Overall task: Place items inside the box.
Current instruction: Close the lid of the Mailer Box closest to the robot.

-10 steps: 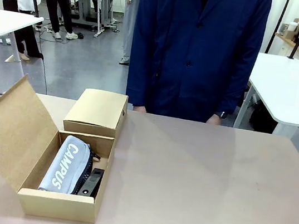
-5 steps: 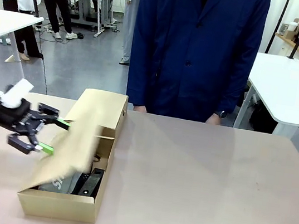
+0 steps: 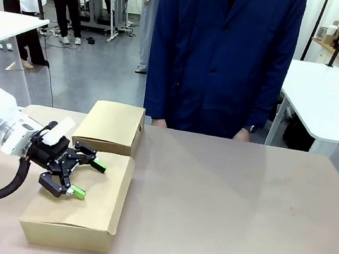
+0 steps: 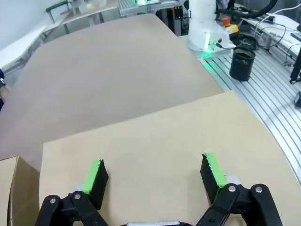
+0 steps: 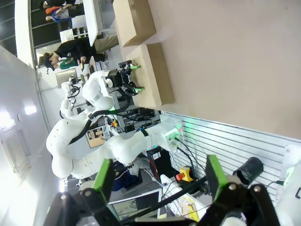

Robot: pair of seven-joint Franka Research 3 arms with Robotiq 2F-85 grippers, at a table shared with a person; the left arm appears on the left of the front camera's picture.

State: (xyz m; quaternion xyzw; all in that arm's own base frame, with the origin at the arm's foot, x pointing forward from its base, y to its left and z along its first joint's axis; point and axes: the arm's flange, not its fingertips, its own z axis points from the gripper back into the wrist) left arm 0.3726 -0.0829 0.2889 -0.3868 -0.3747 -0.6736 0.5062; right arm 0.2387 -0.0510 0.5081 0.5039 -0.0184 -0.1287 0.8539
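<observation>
Front view, item one: cardboard box sitting at the near left of the table, its lid lying flat and closed over the top, so the contents are hidden. Item two: second, smaller cardboard box standing just behind it, also closed. Item three: left gripper hovering over the lid of the near box, fingers spread apart and holding nothing; in the left wrist view the green pads are standing wide over bare cardboard. Item four: right gripper, seen in its own wrist view, fingers likewise apart and empty, well away from both boxes. Item five: person in a dark blue coat standing at the far edge.
</observation>
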